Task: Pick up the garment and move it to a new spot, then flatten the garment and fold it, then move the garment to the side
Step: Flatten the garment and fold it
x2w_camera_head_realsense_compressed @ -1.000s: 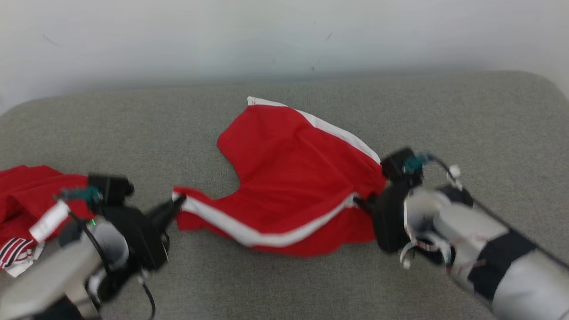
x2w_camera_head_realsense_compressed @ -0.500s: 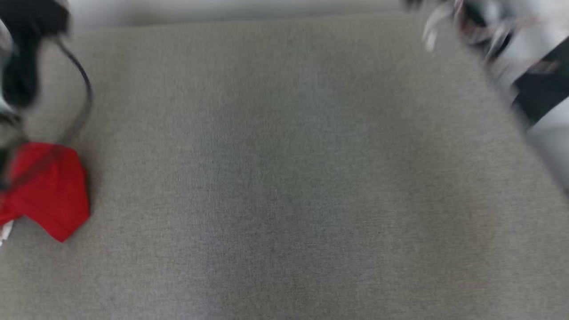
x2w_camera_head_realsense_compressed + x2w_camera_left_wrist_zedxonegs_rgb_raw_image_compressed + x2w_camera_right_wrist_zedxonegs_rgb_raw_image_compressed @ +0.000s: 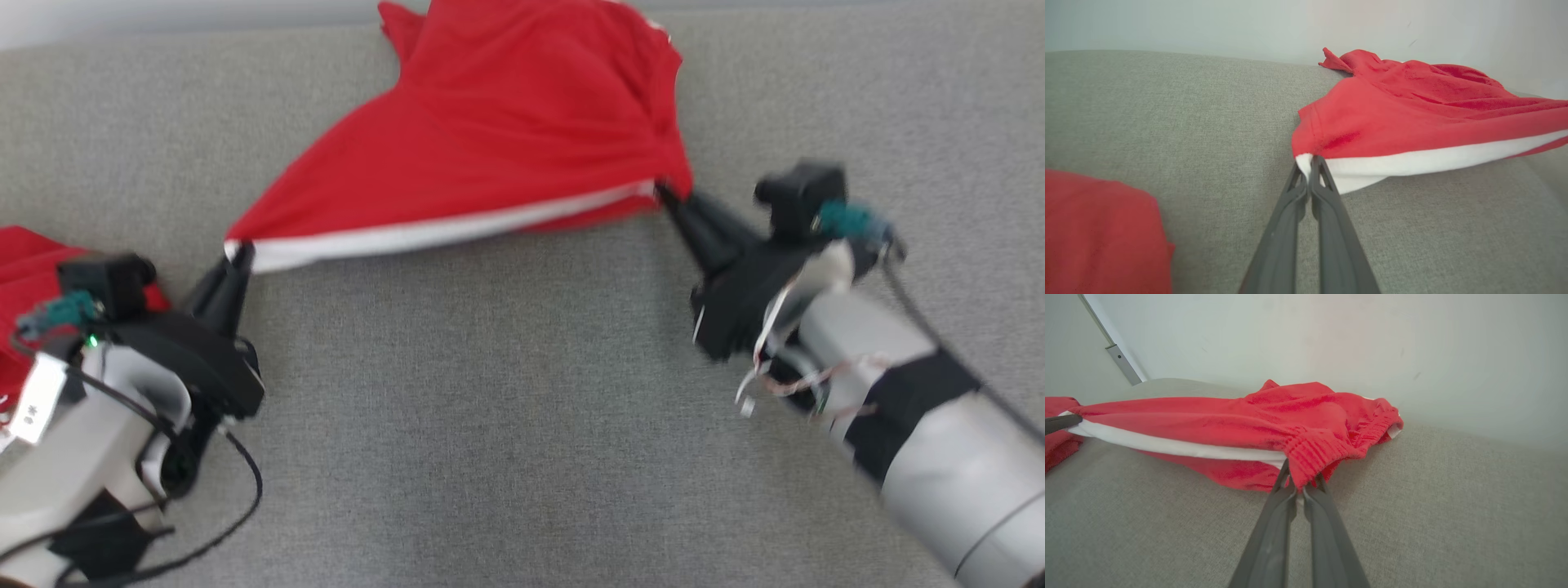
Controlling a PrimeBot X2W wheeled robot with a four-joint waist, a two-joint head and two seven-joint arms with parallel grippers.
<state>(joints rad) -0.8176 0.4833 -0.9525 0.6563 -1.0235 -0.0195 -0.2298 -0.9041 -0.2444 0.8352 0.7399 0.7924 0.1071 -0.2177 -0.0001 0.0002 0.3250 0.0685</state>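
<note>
Red garment (image 3: pixel 506 139) stretched between two grippers over a grey cushion (image 3: pixel 506 392).
Head view: left gripper (image 3: pixel 239 255) clamped on striped corner, right gripper (image 3: pixel 663 189) clamped on waistband end; white tag (image 3: pixel 33 400) on left arm, print unreadable; red cloth (image 3: pixel 24 261) behind that arm. Left wrist view: fingers (image 3: pixel 1327 204) pressed together on white stripe (image 3: pixel 1433 159); cloth (image 3: pixel 1098 237) lower left. Right wrist view: fingers (image 3: pixel 1274 526) pinching ribbed waistband (image 3: pixel 1314 453); garment's far part on cushion; wall (image 3: pixel 1331 343), metal strip (image 3: pixel 1118 361) behind.
</note>
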